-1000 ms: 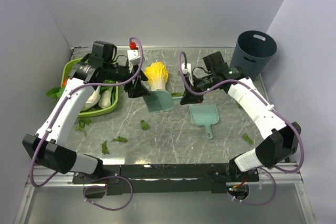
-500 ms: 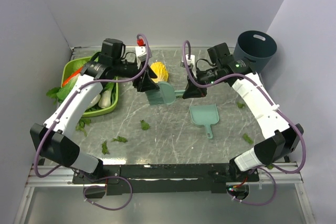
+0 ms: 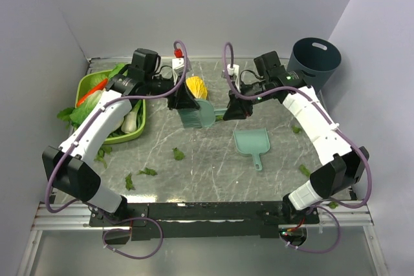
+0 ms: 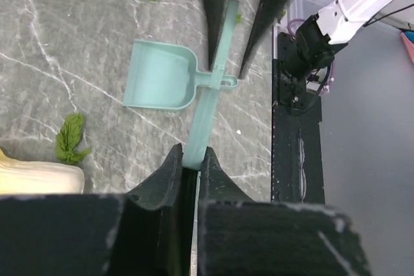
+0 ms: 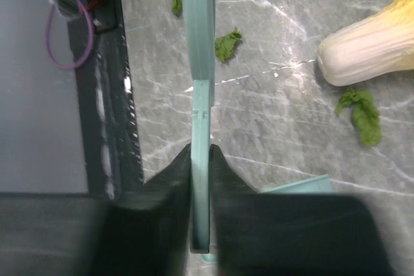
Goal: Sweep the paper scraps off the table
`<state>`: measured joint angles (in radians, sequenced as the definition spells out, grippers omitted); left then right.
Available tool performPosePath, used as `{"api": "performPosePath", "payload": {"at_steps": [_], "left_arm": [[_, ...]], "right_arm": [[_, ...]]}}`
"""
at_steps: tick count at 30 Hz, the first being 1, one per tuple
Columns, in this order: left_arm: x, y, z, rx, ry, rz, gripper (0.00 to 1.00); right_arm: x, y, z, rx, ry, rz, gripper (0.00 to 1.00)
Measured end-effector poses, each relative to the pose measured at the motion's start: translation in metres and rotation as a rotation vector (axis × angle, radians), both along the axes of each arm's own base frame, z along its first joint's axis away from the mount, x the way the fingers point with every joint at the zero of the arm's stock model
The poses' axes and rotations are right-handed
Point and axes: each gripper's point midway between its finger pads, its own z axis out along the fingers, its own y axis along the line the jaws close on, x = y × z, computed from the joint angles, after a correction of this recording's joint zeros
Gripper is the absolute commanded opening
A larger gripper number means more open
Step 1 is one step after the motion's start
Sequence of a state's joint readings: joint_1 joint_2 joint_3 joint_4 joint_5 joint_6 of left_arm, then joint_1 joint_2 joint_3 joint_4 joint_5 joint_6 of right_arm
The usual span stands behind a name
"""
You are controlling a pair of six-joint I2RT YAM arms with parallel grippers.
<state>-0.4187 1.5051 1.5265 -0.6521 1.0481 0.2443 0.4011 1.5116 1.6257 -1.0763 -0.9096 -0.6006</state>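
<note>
Left gripper (image 3: 183, 103) and right gripper (image 3: 235, 109), at its 3 o'clock, are both at the teal hand brush (image 3: 197, 116); left clamps it and right is opening to release it.

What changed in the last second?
The left hand closed on the teal brush, which the right hand held by its handle; the right carried it slightly toward the far edge. The dustpan and paper scraps on the table are unmoved.
</note>
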Motion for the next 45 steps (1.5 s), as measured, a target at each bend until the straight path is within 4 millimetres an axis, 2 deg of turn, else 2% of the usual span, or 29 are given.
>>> {"api": "performPosePath", "payload": {"at_steps": [1, 2, 8, 12, 16, 20, 27, 40, 45], "left_arm": [[0.000, 0.000, 0.001, -0.004, -0.001, 0.000, 0.01], [0.001, -0.001, 0.002, -0.009, 0.000, 0.000, 0.01], [0.006, 0.002, 0.009, -0.092, 0.089, 0.009, 0.01], [0.009, 0.005, 0.009, -0.141, 0.180, 0.019, 0.01], [0.005, 0.002, 0.015, -0.178, 0.237, -0.003, 0.01], [0.003, 0.000, 0.021, -0.212, 0.278, -0.021, 0.01], [0.004, -0.002, 0.021, -0.230, 0.329, -0.033, 0.01], [0.005, -0.002, 0.021, -0.232, 0.337, -0.032, 0.01], [0.004, -0.002, 0.019, -0.230, 0.353, -0.044, 0.01]], "right_arm": [[0.000, 0.001, 0.003, 0.023, 0.020, -0.008, 0.59], [0.004, 0.001, 0.008, 0.055, 0.031, -0.020, 0.62], [0.035, -0.020, 0.034, 0.234, 0.115, -0.149, 0.68], [0.032, -0.016, 0.043, 0.308, 0.183, -0.135, 0.71], [0.027, -0.009, 0.048, 0.344, 0.212, -0.099, 0.69], [0.021, -0.001, 0.051, 0.353, 0.209, -0.063, 0.62], [0.015, 0.008, 0.053, 0.365, 0.228, -0.033, 0.43], [0.008, 0.016, 0.055, 0.369, 0.239, -0.004, 0.33], [0.007, 0.019, 0.054, 0.364, 0.241, 0.002, 0.18]]}}
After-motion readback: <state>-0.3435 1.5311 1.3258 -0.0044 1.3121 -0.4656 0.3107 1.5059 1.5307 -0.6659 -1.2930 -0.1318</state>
